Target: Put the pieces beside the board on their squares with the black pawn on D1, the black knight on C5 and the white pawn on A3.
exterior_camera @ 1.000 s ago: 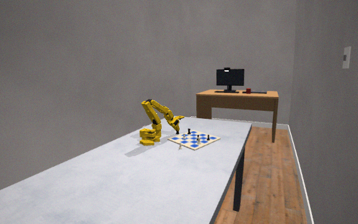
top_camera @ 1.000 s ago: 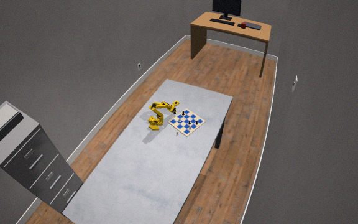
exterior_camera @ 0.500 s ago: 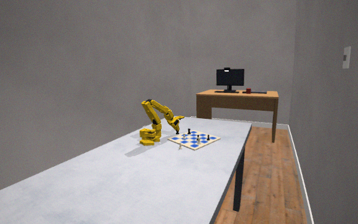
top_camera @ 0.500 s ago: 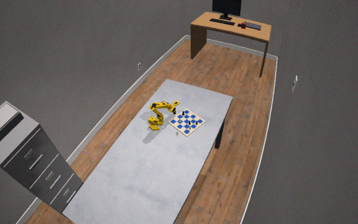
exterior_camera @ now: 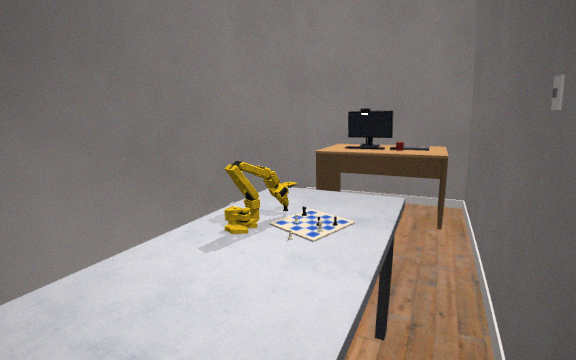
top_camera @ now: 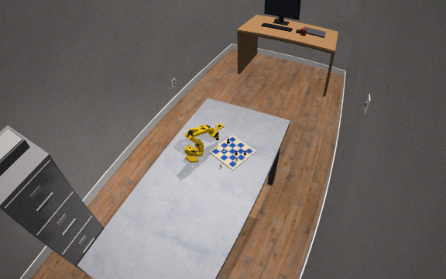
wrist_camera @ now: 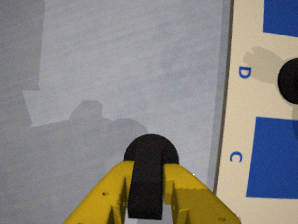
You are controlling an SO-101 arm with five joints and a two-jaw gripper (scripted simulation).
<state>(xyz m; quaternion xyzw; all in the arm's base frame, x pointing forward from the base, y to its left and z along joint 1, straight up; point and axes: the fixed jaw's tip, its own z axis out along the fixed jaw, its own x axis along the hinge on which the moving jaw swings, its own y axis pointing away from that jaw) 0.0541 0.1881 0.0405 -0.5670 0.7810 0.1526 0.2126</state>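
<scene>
My gripper [top_camera: 217, 136] [exterior_camera: 285, 206] [wrist_camera: 148, 180] is shut on the black knight [top_camera: 217, 139] [exterior_camera: 285, 209] [wrist_camera: 145, 197], a dark slab on a round base, held a little above the table just beyond the board's lettered edge. The blue and cream board [top_camera: 214, 155] [exterior_camera: 292, 233] [wrist_camera: 226, 172] shows the letters C and D in the wrist view. A black piece [top_camera: 228, 141] [exterior_camera: 304, 211] [wrist_camera: 290, 81], seemingly the black pawn, stands upright on cream D1. The white pawn [top_camera: 221, 166] [exterior_camera: 290, 235] stands on the table beside the board's near side.
On the board stand a white piece [top_camera: 224, 149] [exterior_camera: 296, 219] toward the arm's side, another white piece [top_camera: 236, 159] [exterior_camera: 320, 226], and two black pieces, one [top_camera: 236, 153] near the middle and one [top_camera: 245, 153] [exterior_camera: 335, 220] farther right.
</scene>
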